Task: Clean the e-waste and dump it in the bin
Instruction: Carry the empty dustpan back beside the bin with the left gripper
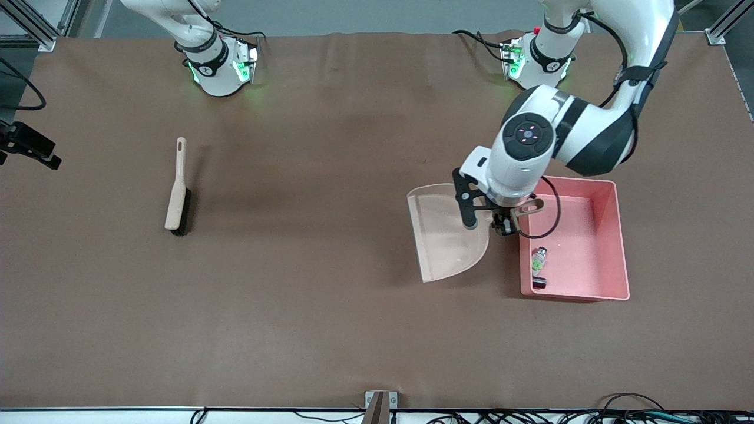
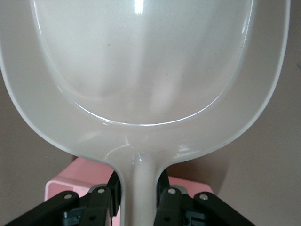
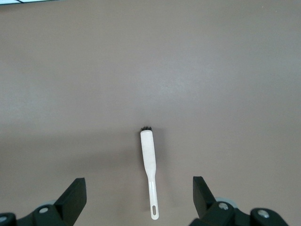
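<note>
My left gripper [image 1: 503, 224] is shut on the handle of the beige dustpan [image 1: 447, 232], beside the pink bin [image 1: 612, 235] on the side toward the right arm's end. The left wrist view shows the fingers [image 2: 101, 200] clamped on the handle and the dustpan's scoop [image 2: 141, 61] empty, with a corner of the bin [image 2: 61, 183] below. Both e-waste pieces lie in the bin: the white-grey component with green bits [image 1: 538, 259] and the dark cylinder [image 1: 539, 284] nearer the front camera. My right gripper [image 3: 138, 197] is open and empty high over the brush [image 3: 148, 160]; it just shows at the edge of the front view.
The beige brush with dark bristles [image 1: 177, 194] lies on the brown table toward the right arm's end. My black right gripper [image 1: 29, 147] juts in at that end's edge. A small clamp [image 1: 380, 403] sits at the table's front edge.
</note>
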